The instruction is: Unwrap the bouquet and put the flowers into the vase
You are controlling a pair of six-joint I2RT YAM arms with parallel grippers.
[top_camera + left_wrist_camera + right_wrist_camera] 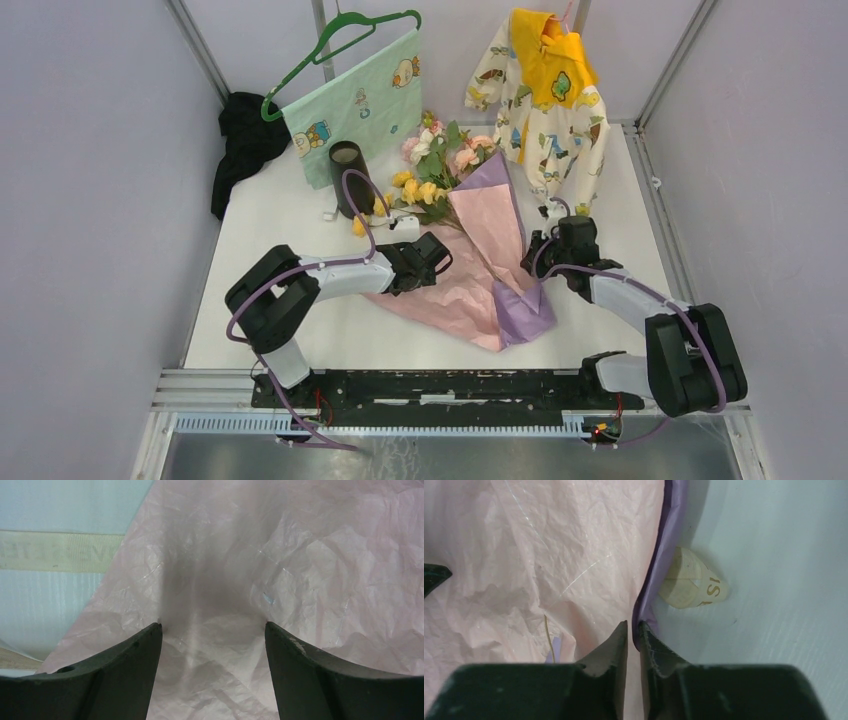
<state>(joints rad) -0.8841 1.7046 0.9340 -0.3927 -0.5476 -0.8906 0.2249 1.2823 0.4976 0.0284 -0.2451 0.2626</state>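
Note:
The bouquet lies on the white table with its flowers (pixel 437 165) pointing to the back, beside the black vase (pixel 347 176). Its pink paper (pixel 480 255) and lilac paper (pixel 525 310) are only partly spread open towards me. My left gripper (pixel 441 263) hovers open just over the pink paper (pixel 280 555), nothing between its fingers (pixel 145 650). My right gripper (pixel 534 262) is at the wrap's right edge; in the right wrist view its jaws (pixel 633 625) are shut on the pink and lilac paper edge (pixel 651 580). A loop of beige ribbon (pixel 694 582) lies just beyond it on the table.
A mint cloth on a green hanger (pixel 360 95) stands behind the vase. A patterned child's hoodie (pixel 545 105) hangs at the back right. A black cloth bundle (pixel 243 150) lies at the back left. A stretch of beige ribbon (pixel 60 551) lies left of the paper.

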